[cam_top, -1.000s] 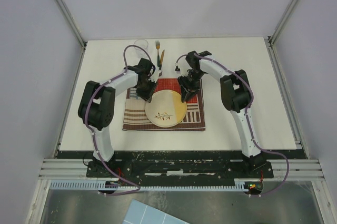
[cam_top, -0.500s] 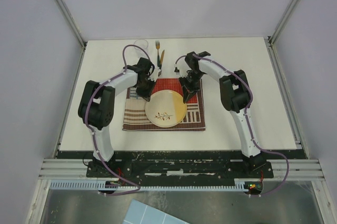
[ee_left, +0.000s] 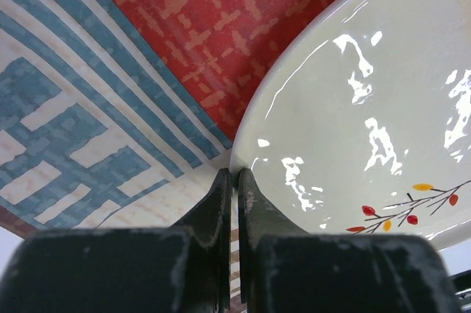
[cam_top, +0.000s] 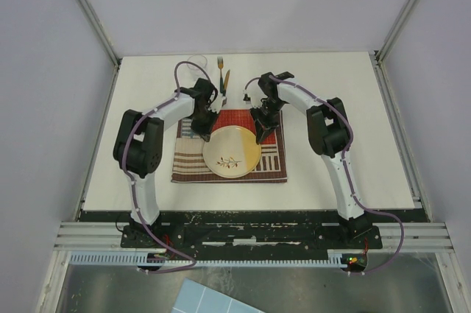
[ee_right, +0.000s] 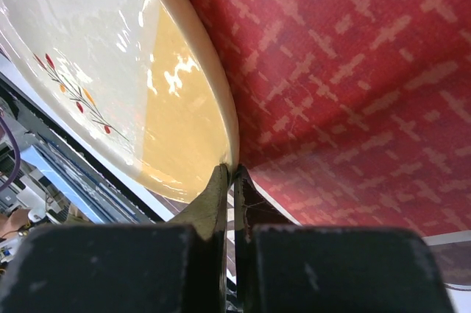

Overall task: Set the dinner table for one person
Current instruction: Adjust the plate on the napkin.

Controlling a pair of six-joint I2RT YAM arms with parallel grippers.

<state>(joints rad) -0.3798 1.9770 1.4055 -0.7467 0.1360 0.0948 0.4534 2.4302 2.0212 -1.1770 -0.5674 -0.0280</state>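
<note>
A cream plate [cam_top: 232, 151] with a small branch pattern sits over the striped patchwork placemat [cam_top: 193, 166] on the white dinner table [cam_top: 346, 92]. My left gripper [cam_top: 204, 133] is shut on the plate's left rim; in the left wrist view its jaws [ee_left: 235, 174] pinch the edge of the plate [ee_left: 368, 99] above the placemat [ee_left: 103, 85]. My right gripper [cam_top: 261, 133] is shut on the right rim, and in the right wrist view the jaws [ee_right: 230, 170] clamp the plate [ee_right: 110, 48] over the red cloth [ee_right: 353, 70]. Whether the plate is lifted off the mat, I cannot tell.
Behind the placemat lie a fork [cam_top: 220, 68] and a knife [cam_top: 225, 85], with a clear glass [cam_top: 196, 62] to their left. A small white piece near the right wrist is part of the gripper's camera mount. Metal frame rails [cam_top: 397, 129] border the tabletop.
Both grippers have closed onto the plate's rim, the left on its left edge and the right on its right edge. The plate stays about where it was.
</note>
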